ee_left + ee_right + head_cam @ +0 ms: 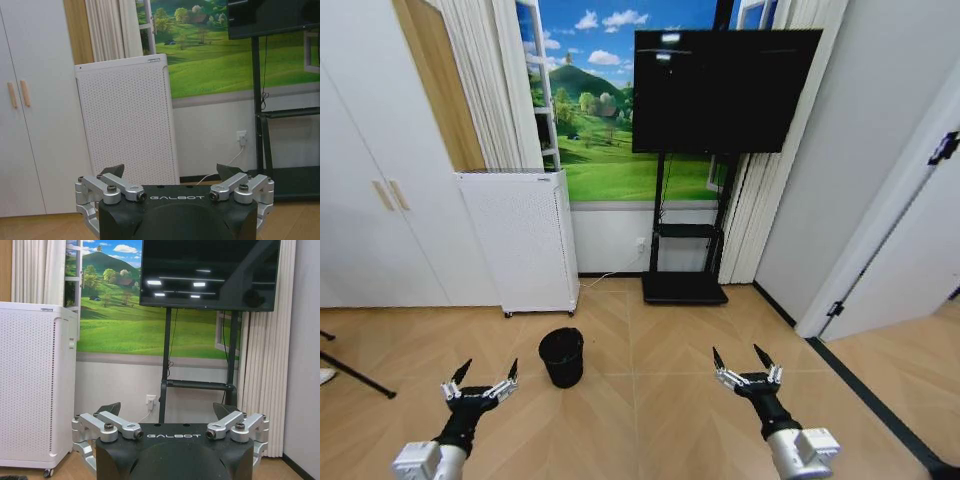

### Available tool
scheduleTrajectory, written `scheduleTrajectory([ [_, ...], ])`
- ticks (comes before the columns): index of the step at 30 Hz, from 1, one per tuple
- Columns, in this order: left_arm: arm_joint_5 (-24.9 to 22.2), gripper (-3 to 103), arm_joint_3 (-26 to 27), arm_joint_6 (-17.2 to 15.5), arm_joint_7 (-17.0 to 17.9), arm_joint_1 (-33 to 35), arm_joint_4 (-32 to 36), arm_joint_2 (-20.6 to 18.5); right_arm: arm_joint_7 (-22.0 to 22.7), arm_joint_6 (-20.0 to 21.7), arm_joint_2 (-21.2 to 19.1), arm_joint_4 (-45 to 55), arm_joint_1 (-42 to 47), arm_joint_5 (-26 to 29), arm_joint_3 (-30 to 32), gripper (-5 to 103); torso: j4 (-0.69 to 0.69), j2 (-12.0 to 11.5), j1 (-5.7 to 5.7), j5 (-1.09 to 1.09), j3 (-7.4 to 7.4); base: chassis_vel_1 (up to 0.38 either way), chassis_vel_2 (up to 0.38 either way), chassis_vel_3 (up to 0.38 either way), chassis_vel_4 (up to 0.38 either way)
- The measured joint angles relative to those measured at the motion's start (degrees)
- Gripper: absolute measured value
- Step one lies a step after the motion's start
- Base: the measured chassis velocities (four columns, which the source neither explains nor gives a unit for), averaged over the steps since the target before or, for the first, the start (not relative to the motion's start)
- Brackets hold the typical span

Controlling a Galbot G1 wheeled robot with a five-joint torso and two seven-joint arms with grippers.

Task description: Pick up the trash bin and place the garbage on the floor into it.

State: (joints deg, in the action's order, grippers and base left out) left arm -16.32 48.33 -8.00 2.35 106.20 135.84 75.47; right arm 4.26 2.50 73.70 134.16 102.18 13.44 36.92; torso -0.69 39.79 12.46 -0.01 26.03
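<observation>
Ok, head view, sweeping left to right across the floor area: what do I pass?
White cupboard doors → left claw → white perforated appliance → trash bin → TV stand → right claw.

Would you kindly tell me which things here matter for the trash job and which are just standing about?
For the job:
trash bin
left pincer, open
right pincer, open

Just standing about:
white perforated appliance
television on its stand
white cabinet

Light wood floor (650, 400), white walls (860, 140). A landscape mural (600, 110) sits behind a black TV (720, 90) on its stand; white purifier (520, 240) beside cupboard doors (370, 200)
</observation>
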Motion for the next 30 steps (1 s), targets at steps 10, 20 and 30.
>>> scheduleTrajectory([
  [10, 0.0, 100, 0.0, 0.0, 0.0, 0.0, 0.0, 0.0, 0.0, 0.0, 0.0, 0.0, 0.0, 0.0, 0.0, 100, 0.0, 0.0, -0.02, 0.02, -0.02, 0.227, -0.225, -0.226, 0.227],
  [20, 0.0, 100, 0.0, 0.0, 0.0, 0.0, 0.0, 0.0, 0.0, 0.0, 0.0, 0.0, 0.0, 0.0, 0.0, 100, 0.01, 0.0, -0.01, -0.01, -0.01, 0.206, -0.212, -0.208, 0.214],
  [30, 0.0, 100, 0.0, 0.0, 0.0, 0.0, 0.0, 0.0, 0.0, 0.0, 0.0, 0.0, 0.0, 0.0, 0.0, 100, 0.0, 0.0, -0.01, 0.0, -0.01, 0.208, -0.199, -0.206, 0.208],
])
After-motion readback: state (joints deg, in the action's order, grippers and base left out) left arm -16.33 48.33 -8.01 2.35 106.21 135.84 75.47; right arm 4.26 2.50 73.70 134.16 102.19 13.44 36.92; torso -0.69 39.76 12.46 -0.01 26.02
